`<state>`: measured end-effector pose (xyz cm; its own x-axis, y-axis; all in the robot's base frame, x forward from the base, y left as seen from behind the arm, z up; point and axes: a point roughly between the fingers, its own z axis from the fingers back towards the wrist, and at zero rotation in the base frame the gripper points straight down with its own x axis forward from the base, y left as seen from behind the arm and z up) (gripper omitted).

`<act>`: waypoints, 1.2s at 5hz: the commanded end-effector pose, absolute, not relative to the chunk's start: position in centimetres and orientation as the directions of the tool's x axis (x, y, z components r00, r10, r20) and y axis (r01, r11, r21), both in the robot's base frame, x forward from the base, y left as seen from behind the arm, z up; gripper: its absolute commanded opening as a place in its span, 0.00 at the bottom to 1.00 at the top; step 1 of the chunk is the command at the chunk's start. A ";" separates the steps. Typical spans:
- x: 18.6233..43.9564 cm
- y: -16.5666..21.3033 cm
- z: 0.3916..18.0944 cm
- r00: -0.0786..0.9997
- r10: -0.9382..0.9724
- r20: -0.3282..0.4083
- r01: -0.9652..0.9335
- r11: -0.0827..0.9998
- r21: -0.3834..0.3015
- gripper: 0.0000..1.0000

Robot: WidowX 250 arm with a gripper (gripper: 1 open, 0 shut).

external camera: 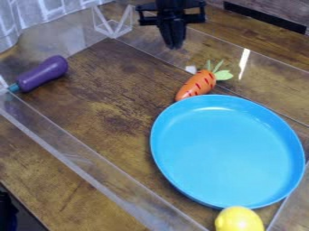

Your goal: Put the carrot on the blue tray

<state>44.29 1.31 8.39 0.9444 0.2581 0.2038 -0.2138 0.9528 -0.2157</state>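
I am viewing the gripper (174,36) hanging at the far edge, holding nothing; I cannot tell its jaw spacing. The carrot (198,84) is lying on the counter (97,117), just beyond the blue tray (227,149).

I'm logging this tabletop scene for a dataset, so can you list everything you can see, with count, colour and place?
carrot: one, orange with green top, on the table just beyond the tray's far rim, not on it.
blue tray: one, bright blue, round, right of centre, nothing in it.
eggplant: one, purple, far left on the table.
lemon: one, yellow, bottom edge, by the tray's near rim.
clear stand: one, transparent, top, left of the arm.
table: one, dark brown wood.
gripper: one, black, top centre, above the table, holding nothing; whether open or shut is unclear.
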 end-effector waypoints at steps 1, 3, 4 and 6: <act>44.5 -0.5 11.1 0.944 0.182 0.276 -0.127 0.970 -0.205 1.00; 44.4 -1.1 10.4 0.956 0.133 0.263 -0.083 0.978 -0.194 1.00; 44.7 -1.2 9.9 0.962 0.106 0.253 -0.057 0.980 -0.192 1.00; 44.8 -1.4 7.7 0.972 0.024 0.236 0.020 0.983 -0.184 1.00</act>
<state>44.39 -0.99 5.59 0.9831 0.0438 0.1778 -0.0090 0.9813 -0.1921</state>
